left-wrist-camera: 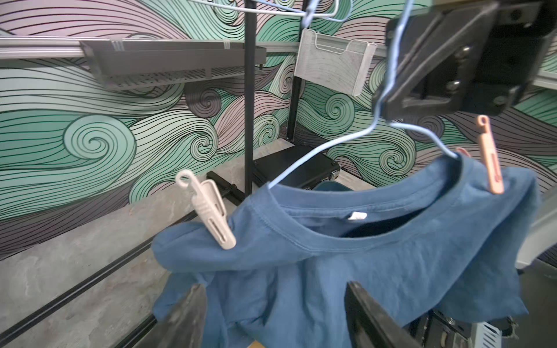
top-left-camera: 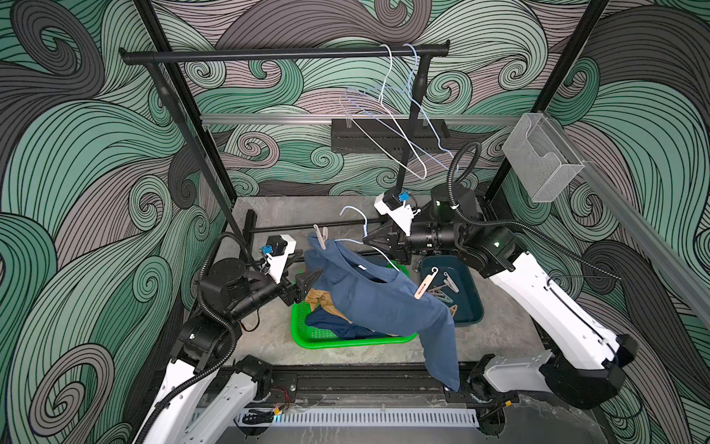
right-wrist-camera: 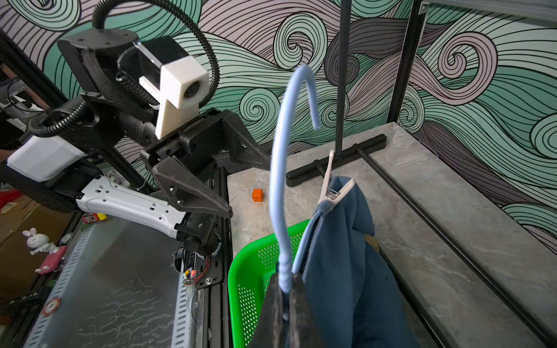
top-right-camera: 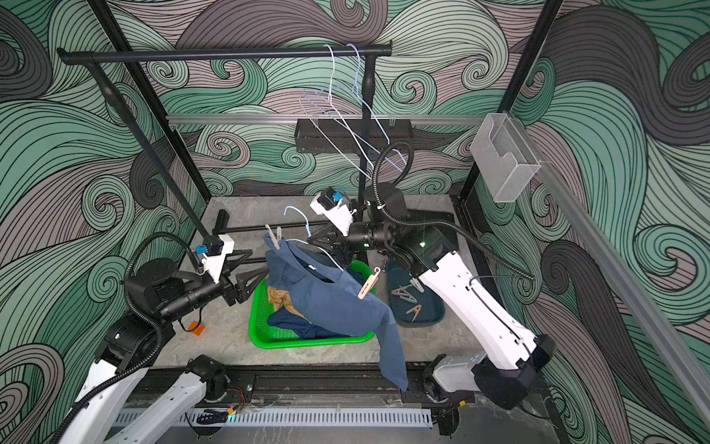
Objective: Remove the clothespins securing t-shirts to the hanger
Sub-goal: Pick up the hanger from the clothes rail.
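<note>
Blue t-shirt [top-left-camera: 380, 300] on wire hanger [right-wrist-camera: 275, 180], white clothespin [left-wrist-camera: 211, 211], pink clothespin [left-wrist-camera: 489, 159], above perforated green basket [top-left-camera: 307, 334] holding tan shirt [top-left-camera: 320, 300], navy shirt [top-left-camera: 326, 323]. Right claw [right-wrist-camera: 284, 286] pinches hanger; left claw [left-wrist-camera: 274, 284] spread.

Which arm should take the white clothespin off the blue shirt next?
Left: the left gripper is open near the white clothespin, while the right gripper is shut on the hanger, holding it up.

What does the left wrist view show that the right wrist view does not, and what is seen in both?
Only the left wrist view shows the pink clothespin, the white collar label and the mesh wall basket. Only the right wrist view shows the green basket and the orange cube. Both show the blue t-shirt on the light blue hanger, with the white clothespin clipped to it.
</note>
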`<action>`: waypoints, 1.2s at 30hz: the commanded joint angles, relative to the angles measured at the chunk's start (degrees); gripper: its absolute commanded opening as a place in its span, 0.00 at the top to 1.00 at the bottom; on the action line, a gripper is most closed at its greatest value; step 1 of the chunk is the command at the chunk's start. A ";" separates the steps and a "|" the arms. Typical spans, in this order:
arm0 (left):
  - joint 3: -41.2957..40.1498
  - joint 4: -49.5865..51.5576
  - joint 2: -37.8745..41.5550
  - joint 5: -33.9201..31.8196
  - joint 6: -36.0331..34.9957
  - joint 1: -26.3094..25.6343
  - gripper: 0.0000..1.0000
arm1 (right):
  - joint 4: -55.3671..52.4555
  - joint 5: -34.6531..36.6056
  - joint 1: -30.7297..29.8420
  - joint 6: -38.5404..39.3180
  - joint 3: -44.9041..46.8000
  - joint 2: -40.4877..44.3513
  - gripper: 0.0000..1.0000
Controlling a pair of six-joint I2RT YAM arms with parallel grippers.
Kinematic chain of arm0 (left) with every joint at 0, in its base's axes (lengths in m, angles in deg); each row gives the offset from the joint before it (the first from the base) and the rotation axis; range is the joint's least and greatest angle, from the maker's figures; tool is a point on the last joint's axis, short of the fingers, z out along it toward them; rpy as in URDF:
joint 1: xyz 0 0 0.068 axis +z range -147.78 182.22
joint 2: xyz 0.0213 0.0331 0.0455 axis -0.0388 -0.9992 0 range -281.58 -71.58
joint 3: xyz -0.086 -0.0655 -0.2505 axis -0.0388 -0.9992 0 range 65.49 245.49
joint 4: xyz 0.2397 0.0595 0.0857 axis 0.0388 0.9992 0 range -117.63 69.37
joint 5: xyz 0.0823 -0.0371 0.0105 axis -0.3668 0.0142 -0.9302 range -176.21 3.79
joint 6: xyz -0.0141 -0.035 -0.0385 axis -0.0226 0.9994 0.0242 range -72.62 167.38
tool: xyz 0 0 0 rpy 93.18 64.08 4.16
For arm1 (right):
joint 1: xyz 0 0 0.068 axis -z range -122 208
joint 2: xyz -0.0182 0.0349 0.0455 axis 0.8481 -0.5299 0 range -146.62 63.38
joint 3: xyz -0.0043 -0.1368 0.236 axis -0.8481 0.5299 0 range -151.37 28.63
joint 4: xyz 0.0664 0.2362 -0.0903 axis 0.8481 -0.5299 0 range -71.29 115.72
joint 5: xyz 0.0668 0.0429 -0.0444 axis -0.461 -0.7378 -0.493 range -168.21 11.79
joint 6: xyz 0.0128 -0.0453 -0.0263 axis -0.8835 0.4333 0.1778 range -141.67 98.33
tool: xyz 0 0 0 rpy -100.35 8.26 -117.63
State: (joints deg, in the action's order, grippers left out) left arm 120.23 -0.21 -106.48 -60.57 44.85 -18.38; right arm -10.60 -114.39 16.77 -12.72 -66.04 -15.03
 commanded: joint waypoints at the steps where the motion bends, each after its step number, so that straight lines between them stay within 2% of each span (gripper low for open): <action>1: 3.84 0.13 0.92 3.70 -3.18 0.39 0.24 | -2.27 -2.55 -0.07 4.99 -3.92 -1.17 1.00; 6: 7.27 1.39 -1.44 4.49 -2.03 0.38 0.25 | -2.96 -9.97 -0.16 3.31 -11.91 -7.45 1.00; 8: 7.79 1.83 -1.30 3.06 -1.98 0.38 0.25 | -3.92 -10.20 -0.17 3.93 -13.89 -9.51 1.00; 12: 7.11 2.76 0.44 -1.29 -2.14 0.47 0.23 | -4.01 -10.61 -0.16 4.95 -11.86 -10.11 1.00; 15: 5.92 4.26 0.51 -0.58 -2.35 0.60 0.21 | -3.94 -10.83 -0.17 8.19 -6.81 -8.94 1.00; 21: 7.72 10.19 -4.91 10.31 -5.67 2.85 0.20 | -3.85 -11.05 1.52 13.59 -1.32 -7.19 1.00; 24: 10.08 10.57 -9.01 17.57 -6.56 5.52 0.20 | -3.85 -16.07 3.51 15.91 -0.92 -7.99 1.00; 30: 11.44 11.82 -13.21 25.90 -10.67 12.20 0.19 | -3.83 -16.23 5.18 16.60 -2.70 -10.61 1.00; 36: 7.57 2.82 -11.98 30.23 -8.07 20.39 0.13 | -3.78 -16.16 6.79 17.82 -1.43 -10.00 1.00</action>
State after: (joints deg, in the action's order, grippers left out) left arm 128.68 7.53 -118.93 -36.11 36.42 -0.93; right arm -14.84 -128.64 22.56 3.61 -67.13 -25.52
